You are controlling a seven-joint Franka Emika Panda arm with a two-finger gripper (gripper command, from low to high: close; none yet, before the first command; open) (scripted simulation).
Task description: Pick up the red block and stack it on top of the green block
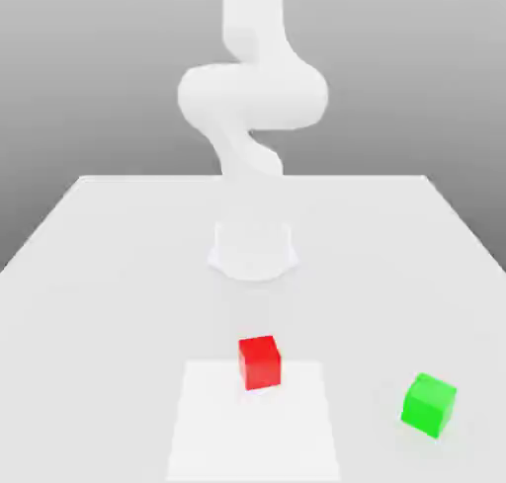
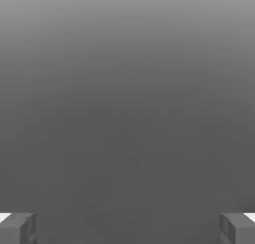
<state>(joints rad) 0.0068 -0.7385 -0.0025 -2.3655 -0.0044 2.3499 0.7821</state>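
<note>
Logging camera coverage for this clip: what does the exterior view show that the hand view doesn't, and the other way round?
Exterior view: the red block and the green block, apart on the white table, the green one toward that view's right, with the white arm behind them.

Hand view: the gripper, its two fingertips spread wide with nothing between them, against a plain grey backdrop.

Shared: just the grey backdrop; no block appears in both.
</note>
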